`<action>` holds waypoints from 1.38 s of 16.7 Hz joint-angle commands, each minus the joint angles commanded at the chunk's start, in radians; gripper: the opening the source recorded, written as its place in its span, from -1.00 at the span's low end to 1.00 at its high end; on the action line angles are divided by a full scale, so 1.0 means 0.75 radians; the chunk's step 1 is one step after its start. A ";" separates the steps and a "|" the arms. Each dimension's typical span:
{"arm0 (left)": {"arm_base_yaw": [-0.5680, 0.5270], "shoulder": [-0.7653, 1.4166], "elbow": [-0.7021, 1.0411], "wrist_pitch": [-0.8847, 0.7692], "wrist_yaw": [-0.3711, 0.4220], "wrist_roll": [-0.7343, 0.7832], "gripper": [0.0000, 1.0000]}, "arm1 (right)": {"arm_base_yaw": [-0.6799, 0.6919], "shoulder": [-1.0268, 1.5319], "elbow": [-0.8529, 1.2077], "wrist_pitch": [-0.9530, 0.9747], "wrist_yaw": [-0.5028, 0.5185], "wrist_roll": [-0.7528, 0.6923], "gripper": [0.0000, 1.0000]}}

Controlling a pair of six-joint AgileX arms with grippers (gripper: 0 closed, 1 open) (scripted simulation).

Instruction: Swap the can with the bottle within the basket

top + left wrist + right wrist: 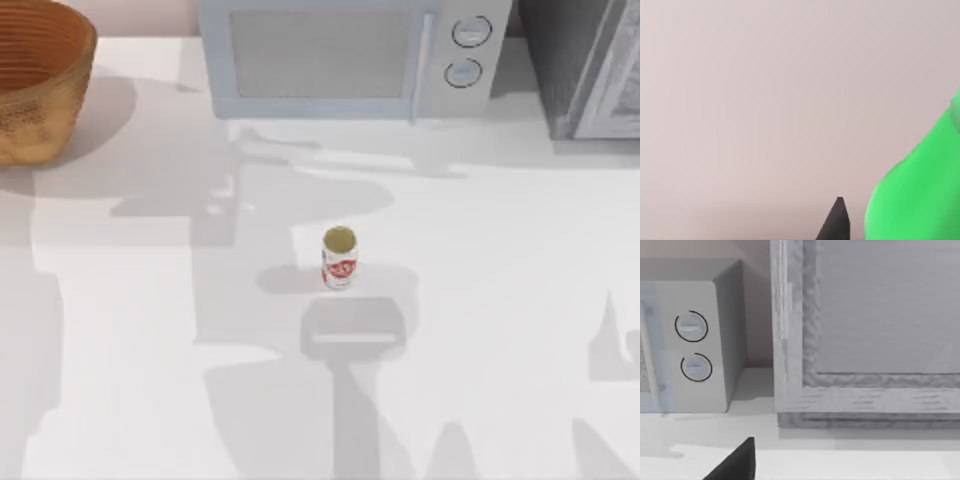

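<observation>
Green bottle (920, 190) shows at the lower right of your left wrist view; pincer state unclear. Dropping it could topple the can (339, 258) mid-worktop (500, 300).

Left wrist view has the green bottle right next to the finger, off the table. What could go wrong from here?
If the grip is slack, the bottle beside the left fingertip could drop.
The can stands upright on open table, so a careless set-down could topple it.
The basket sits far off at the table's left corner.

white table (520, 300), microwave (345, 55), grey cabinet (590, 65)
</observation>
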 joint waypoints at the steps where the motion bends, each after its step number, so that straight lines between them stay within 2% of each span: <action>1: -0.010 0.001 0.016 -0.024 0.000 -0.002 -1.00 | 0.000 0.000 0.000 0.000 0.000 0.000 1.00; 7: -0.008 0.007 0.020 -0.031 0.001 -0.001 -1.00 | 0.000 0.000 0.000 0.000 0.000 0.000 1.00; 23: -0.048 0.270 0.142 0.115 -0.029 -0.011 -1.00 | 0.000 0.000 0.000 0.000 0.000 0.000 1.00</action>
